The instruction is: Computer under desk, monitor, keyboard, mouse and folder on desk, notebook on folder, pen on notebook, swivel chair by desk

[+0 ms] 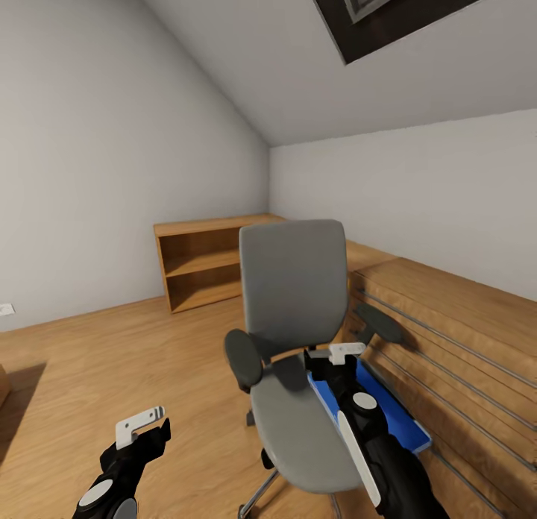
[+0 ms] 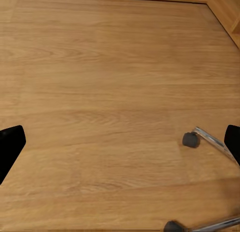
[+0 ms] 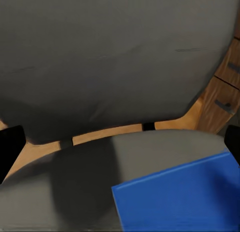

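The grey swivel chair [image 1: 294,288] stands in the middle of the head view, facing me, with the blue folder [image 1: 399,422] lying flat on the right side of its seat and reaching past the seat's edge. My right gripper [image 1: 332,361] hovers over the seat at the folder's far left corner, open, with nothing between its fingers. In the right wrist view the folder [image 3: 180,197] lies on the seat below the chair's backrest [image 3: 115,57]. My left gripper [image 1: 142,426] hangs open over the wooden floor to the chair's left. The chair's chrome leg and caster [image 2: 192,139] show in the left wrist view.
A low open wooden bookshelf [image 1: 201,269] stands against the far wall behind the chair. A light wooden drawer chest [image 1: 455,332] runs along the right, close beside the chair. A skylight [image 1: 388,4] sits in the sloped ceiling. Wooden floor [image 1: 112,355] stretches out to the left.
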Motion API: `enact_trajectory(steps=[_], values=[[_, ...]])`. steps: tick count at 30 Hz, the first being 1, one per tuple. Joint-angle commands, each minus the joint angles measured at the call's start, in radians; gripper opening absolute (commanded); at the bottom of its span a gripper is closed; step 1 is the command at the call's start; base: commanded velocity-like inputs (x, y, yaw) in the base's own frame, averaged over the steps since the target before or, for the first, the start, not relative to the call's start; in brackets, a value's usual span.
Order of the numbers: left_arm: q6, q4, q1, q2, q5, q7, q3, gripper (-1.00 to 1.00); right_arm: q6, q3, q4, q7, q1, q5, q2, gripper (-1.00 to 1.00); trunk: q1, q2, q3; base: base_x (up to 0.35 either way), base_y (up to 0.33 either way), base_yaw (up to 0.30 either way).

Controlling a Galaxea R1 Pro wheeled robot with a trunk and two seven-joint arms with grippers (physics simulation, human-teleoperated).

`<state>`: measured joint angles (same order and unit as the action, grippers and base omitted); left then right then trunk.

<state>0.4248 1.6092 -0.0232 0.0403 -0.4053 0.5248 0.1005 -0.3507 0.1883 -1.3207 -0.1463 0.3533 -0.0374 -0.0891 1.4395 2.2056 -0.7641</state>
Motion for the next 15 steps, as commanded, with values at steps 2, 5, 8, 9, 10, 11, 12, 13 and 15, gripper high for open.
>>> enact_trajectory(steps=[2,5,8,9,10,11,12,13,15], values=[[0.001,0.001,0.000,0.001,-0.009,0.009,0.002,1.00,-0.005,0.001,-0.002,-0.007,0.000,-0.004,0.000,1.00,0.000,0.000,-0.001,-0.239,0.207,-0.197],[0.000,0.001,0.000,0.001,-0.009,0.009,0.002,1.00,-0.004,0.001,-0.002,-0.008,0.000,-0.004,0.000,1.00,0.000,0.000,-0.001,-0.255,0.221,-0.222],[0.000,0.001,0.000,0.001,-0.009,0.009,0.002,1.00,-0.004,0.001,-0.002,-0.009,0.001,-0.004,0.000,1.00,0.000,0.000,-0.001,-0.255,0.222,-0.084],[0.000,0.001,0.000,0.001,-0.009,0.009,0.002,1.00,-0.004,0.001,-0.002,-0.009,0.001,-0.004,0.000,1.00,0.000,0.000,-0.001,-0.248,0.217,-0.040],[0.000,0.001,0.000,0.001,-0.009,0.009,0.002,1.00,-0.004,0.000,-0.005,-0.010,0.001,-0.003,0.000,1.00,0.000,0.000,-0.001,-0.218,0.187,-0.021],[0.000,0.001,0.000,0.001,-0.009,0.009,0.002,1.00,-0.005,0.000,-0.008,-0.010,0.000,-0.003,0.000,1.00,0.000,0.000,-0.001,-0.183,0.145,-0.013],[0.000,0.001,0.000,0.001,-0.009,0.009,0.002,1.00,-0.005,-0.001,-0.011,-0.011,0.000,-0.003,0.000,1.00,0.000,0.000,-0.001,-0.135,0.097,-0.008],[0.000,0.001,0.000,0.001,-0.009,0.009,0.002,1.00,-0.005,-0.001,-0.012,-0.011,0.000,-0.003,0.000,1.00,0.000,0.000,-0.001,-0.108,0.078,-0.007],[0.000,0.001,0.000,0.001,-0.009,0.009,0.002,1.00,-0.005,-0.001,-0.014,-0.011,0.000,-0.003,0.000,1.00,0.000,0.000,-0.001,-0.062,0.045,-0.004]])
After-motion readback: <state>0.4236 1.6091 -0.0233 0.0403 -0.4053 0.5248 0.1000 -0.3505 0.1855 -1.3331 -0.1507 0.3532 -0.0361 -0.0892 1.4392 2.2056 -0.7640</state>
